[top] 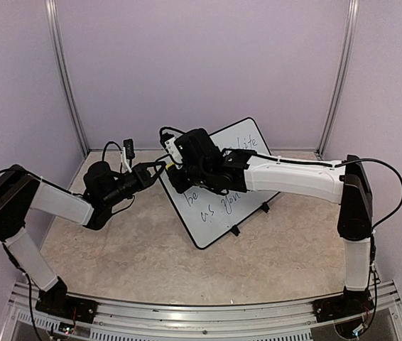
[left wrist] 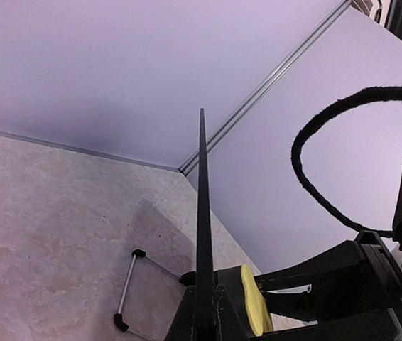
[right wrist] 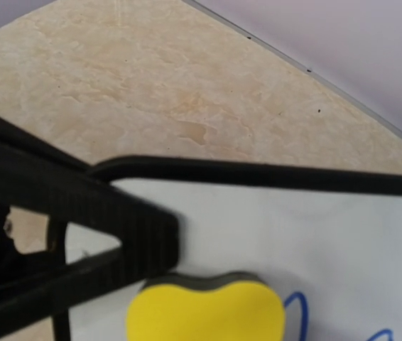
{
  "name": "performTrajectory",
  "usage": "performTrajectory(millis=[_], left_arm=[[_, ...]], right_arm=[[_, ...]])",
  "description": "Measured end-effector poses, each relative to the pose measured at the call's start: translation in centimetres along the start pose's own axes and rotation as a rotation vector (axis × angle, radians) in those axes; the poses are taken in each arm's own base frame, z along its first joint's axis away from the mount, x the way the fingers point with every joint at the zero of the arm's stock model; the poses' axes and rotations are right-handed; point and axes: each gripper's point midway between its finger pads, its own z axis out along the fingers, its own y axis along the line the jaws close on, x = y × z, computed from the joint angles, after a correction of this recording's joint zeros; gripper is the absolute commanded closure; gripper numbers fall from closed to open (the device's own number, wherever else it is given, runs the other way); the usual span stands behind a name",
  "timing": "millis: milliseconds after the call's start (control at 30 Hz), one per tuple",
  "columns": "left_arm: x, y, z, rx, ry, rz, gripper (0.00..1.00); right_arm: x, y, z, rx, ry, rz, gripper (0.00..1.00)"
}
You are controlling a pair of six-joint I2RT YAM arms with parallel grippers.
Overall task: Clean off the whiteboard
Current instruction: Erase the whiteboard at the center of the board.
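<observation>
The whiteboard stands tilted on its wire stand at mid-table, with dark handwriting on it. My left gripper is shut on its upper left edge. In the left wrist view the board is edge-on between the fingers. My right gripper presses a yellow sponge eraser against the board's white face, just below the black rim and beside blue writing. The sponge looks squeezed. The right gripper's own fingers are out of its wrist view. The sponge also shows in the left wrist view.
The board's wire stand rests on the beige table behind the board. Two black stand feet show at its lower edge. Purple walls with metal corner posts enclose the back and sides.
</observation>
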Motion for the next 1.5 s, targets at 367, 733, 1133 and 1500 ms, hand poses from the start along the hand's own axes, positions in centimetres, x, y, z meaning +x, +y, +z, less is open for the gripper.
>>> performTrajectory(millis=[367,733,1133,1500], left_arm=[[0.0,0.3,-0.2,-0.015,-0.003,-0.003,1.00],[0.0,0.3,-0.2,-0.015,-0.003,-0.003,1.00],[0.1,0.3,-0.3,-0.014,-0.001,-0.003,1.00],[0.0,-0.1,-0.4,-0.001,0.002,-0.002,1.00]], right_arm=[[1.6,0.1,0.1,-0.005,0.020,0.002,0.85],[5.3,1.2,-1.2,-0.021,0.078,-0.023,0.86],[5.1,1.2,-1.0,0.037,0.078,-0.062,0.85],[1.3,0.1,-0.4,0.087,-0.013,-0.098,0.85]])
